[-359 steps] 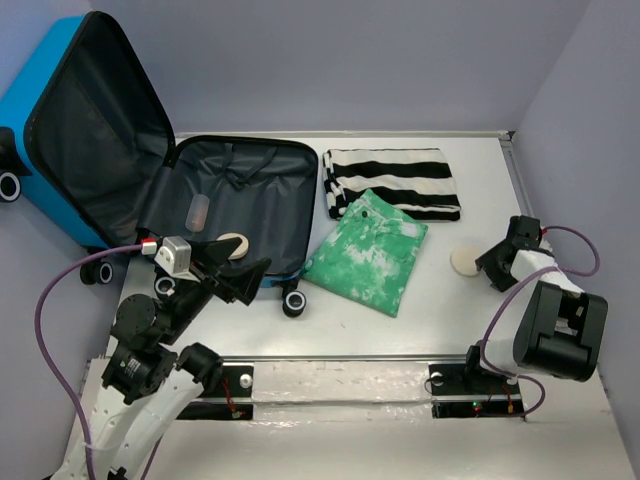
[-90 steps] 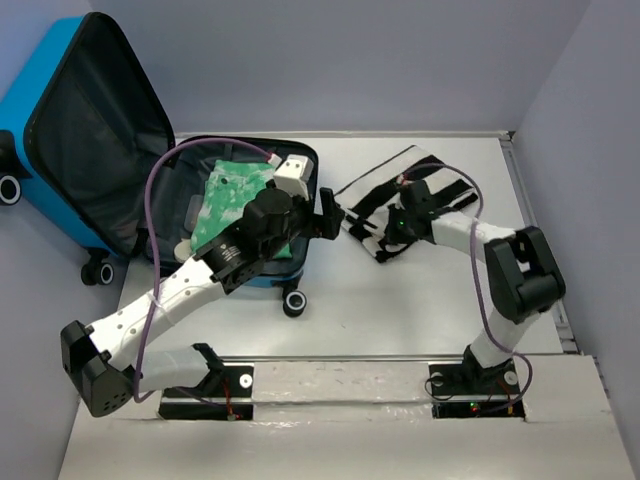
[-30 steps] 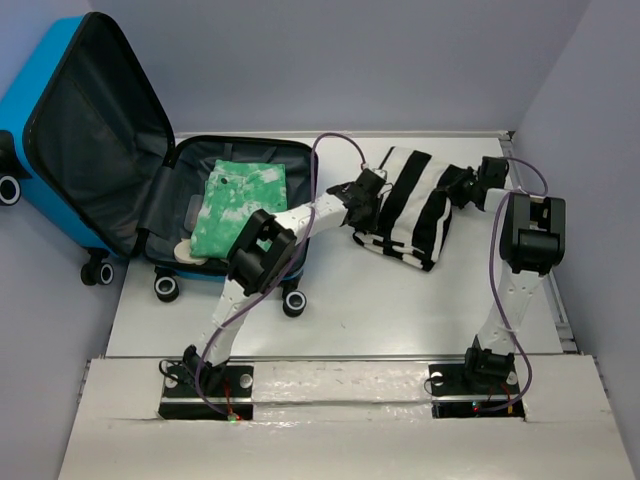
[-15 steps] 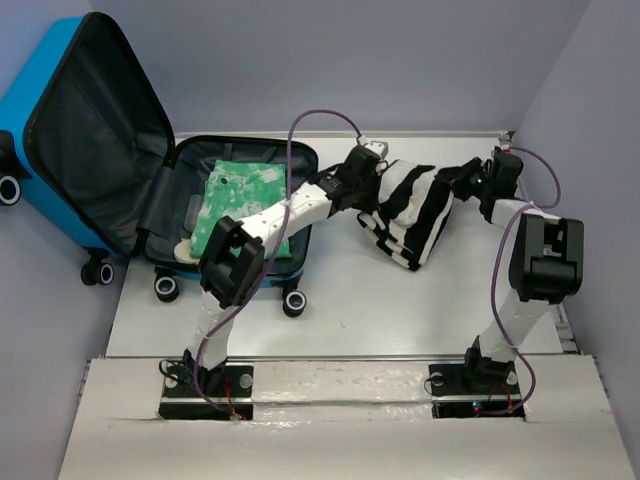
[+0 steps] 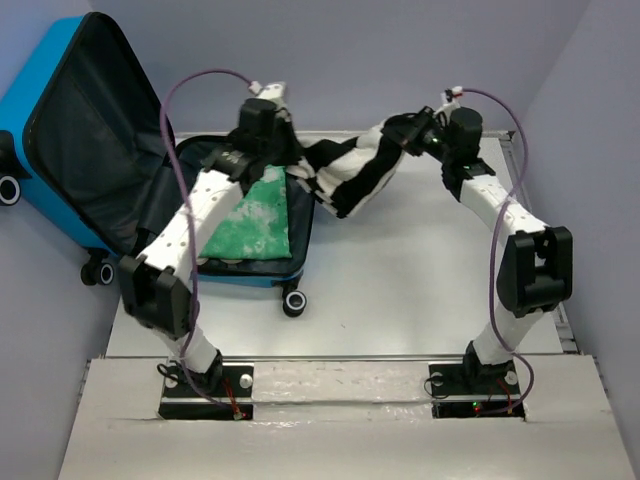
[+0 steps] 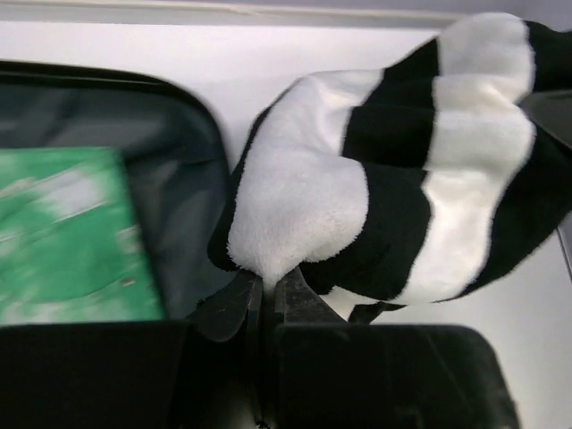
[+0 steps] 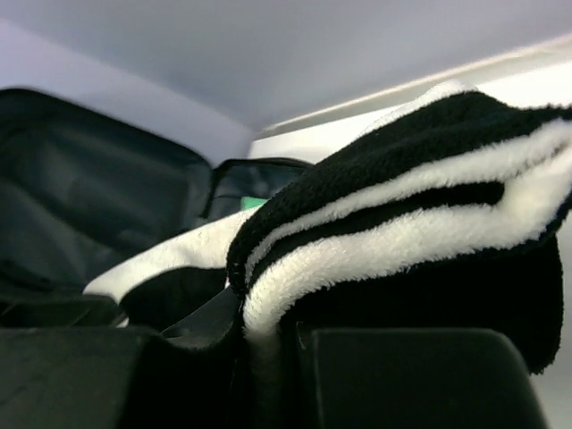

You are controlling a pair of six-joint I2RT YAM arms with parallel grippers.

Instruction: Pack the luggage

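The luggage (image 5: 30, 110) lies open at the left, its blue lid raised and its black-lined base (image 6: 179, 179) flat on the table. A green tie-dye garment (image 5: 250, 225) (image 6: 63, 241) lies in the base. A black-and-white striped cloth (image 5: 350, 175) (image 6: 402, 179) (image 7: 429, 206) hangs in the air between both grippers, just right of the base's right rim. My left gripper (image 5: 290, 165) (image 6: 268, 281) is shut on its left end, over that rim. My right gripper (image 5: 410, 135) (image 7: 268, 326) is shut on a folded edge at its right end.
The white table (image 5: 420, 270) is boxed in by lilac walls at the back and both sides. The raised lid (image 7: 107, 197) stands tall at the far left. Luggage wheels (image 5: 293, 303) (image 5: 98, 270) stick out at the front of the base.
The left gripper closed on the striped cloth. Both grippers then lifted it off the table and carried it left, up to the luggage's right rim.
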